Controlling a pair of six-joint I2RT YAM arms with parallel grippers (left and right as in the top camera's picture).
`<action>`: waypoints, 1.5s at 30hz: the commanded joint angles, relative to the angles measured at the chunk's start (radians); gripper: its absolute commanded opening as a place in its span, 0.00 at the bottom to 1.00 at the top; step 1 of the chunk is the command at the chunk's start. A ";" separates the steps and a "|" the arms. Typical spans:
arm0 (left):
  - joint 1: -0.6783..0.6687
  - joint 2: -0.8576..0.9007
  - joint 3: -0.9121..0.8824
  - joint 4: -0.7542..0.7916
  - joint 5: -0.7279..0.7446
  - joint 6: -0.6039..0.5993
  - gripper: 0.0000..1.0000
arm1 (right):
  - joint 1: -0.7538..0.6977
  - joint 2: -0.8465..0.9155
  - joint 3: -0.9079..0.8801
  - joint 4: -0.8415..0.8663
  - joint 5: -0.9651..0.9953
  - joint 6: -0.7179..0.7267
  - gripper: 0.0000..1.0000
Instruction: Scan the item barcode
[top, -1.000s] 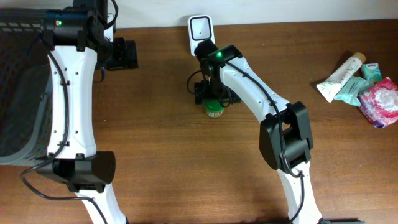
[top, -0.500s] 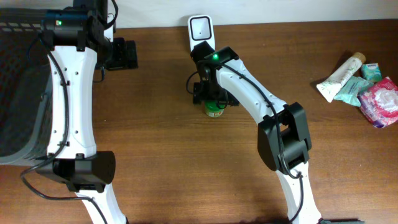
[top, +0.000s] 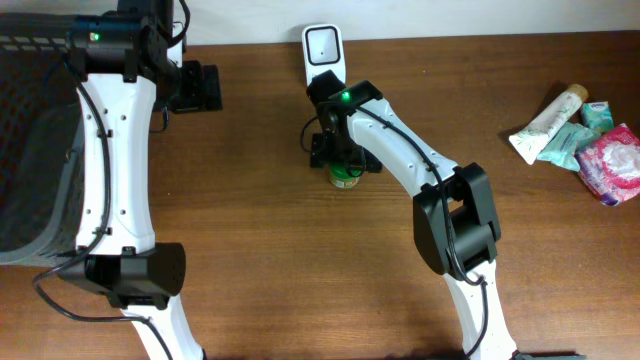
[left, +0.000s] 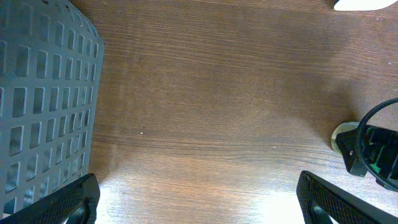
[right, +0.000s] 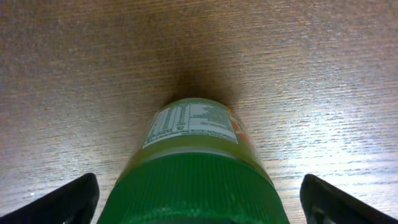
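The item is a small jar with a green ribbed lid (top: 346, 177) that stands upright on the wooden table, in front of the white barcode scanner (top: 324, 48). In the right wrist view the jar (right: 199, 155) fills the lower middle, its white printed label facing the camera. My right gripper (top: 343, 160) hangs right over it, open, with a fingertip on each side of the lid (right: 199, 202) and a gap to both. My left gripper (top: 200, 88) is open over bare wood at the far left (left: 199, 199). No barcode can be made out.
A dark mesh basket (top: 30, 150) fills the left edge and shows beside my left fingers (left: 43, 93). A tube (top: 545, 122) and soft packets (top: 610, 160) lie at the far right. The scanner's base (left: 364, 4) peeks into the left wrist view.
My right arm has turned slightly and come a little lower over the jar. The jar and the left arm have not moved.
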 joint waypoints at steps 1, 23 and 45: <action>-0.002 0.002 -0.001 -0.002 -0.004 -0.009 0.99 | 0.003 0.011 -0.005 0.000 -0.001 0.026 0.99; -0.002 0.002 -0.002 -0.001 -0.005 -0.009 0.99 | -0.033 0.011 -0.005 0.006 -0.111 0.159 0.86; -0.002 0.002 -0.001 -0.002 -0.004 -0.009 0.99 | -0.034 0.011 -0.005 -0.050 -0.216 0.162 0.54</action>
